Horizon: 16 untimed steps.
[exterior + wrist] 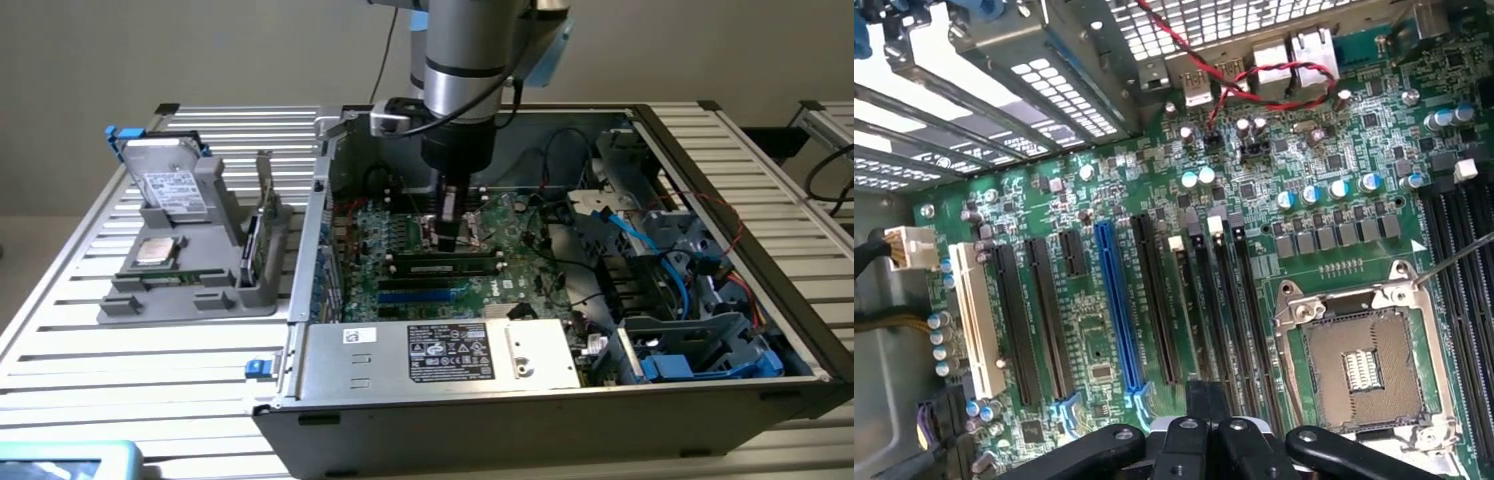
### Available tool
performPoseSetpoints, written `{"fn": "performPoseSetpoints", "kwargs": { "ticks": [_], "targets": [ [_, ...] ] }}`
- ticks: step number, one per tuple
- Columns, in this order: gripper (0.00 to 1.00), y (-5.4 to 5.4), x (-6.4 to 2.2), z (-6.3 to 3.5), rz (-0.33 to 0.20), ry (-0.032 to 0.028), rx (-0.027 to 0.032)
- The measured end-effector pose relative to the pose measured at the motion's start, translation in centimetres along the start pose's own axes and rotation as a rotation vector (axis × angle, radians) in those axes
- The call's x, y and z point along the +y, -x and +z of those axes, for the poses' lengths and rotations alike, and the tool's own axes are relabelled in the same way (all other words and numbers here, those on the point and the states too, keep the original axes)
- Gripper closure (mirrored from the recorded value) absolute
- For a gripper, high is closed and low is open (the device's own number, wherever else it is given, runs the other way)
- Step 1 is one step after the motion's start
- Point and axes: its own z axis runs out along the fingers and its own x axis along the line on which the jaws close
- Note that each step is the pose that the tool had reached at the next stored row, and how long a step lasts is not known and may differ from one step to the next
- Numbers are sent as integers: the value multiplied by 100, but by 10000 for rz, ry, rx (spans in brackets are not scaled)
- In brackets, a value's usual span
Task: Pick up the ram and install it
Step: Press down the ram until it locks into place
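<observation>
A: What can't you read here?

B: The tool's (451,238) tip is masked by its own body, and its fingers (1116,442) are cropped at the frame edge. The case's (534,405) label print is too small for you.

A: And the ram?

B: Cannot tell.

A plain beige wall (200,50) stood behind the scene, evenly lit with soft shadows. The surface (120,350) was made of ribbed aluminium slats. At the exterior view's right edge a second slatted frame (827,115) stood apart, dark cables (821,180) hanging beside it.
</observation>
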Motion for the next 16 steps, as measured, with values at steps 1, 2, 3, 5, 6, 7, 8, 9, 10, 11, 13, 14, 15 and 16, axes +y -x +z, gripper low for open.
{"fn": "performPoseSetpoints", "kwargs": {
  "ticks": [1, 2, 3, 5, 6, 7, 8, 9, 10, 11, 13, 14, 15, 16],
  "targets": [
    [89, 0, 0, 0, 134, 11, -2],
    [89, 0, 0, 0, 256, 21, -4],
    [89, 0, 0, 0, 379, 31, -6],
    [89, 0, 0, 0, 624, 51, -10],
    [89, 0, 0, 0, 752, 64, -12],
    [89, 0, 0, 0, 884, 77, -14],
    [89, 0, 0, 0, 1014, 91, -14],
    [89, 0, 0, 0, 1142, 105, -15],
    [89, 0, 0, 0, 1273, 119, -15],
    [89, 0, 0, 0, 1479, 145, -16],
    [89, 0, 0, 0, 1946, 206, -15],
    [89, 0, 0, 0, 2088, 225, -15],
    [89, 0, 0, 0, 2231, 244, -15],
    [89, 0, 0, 0, 2385, 265, -15]
  ]
}}
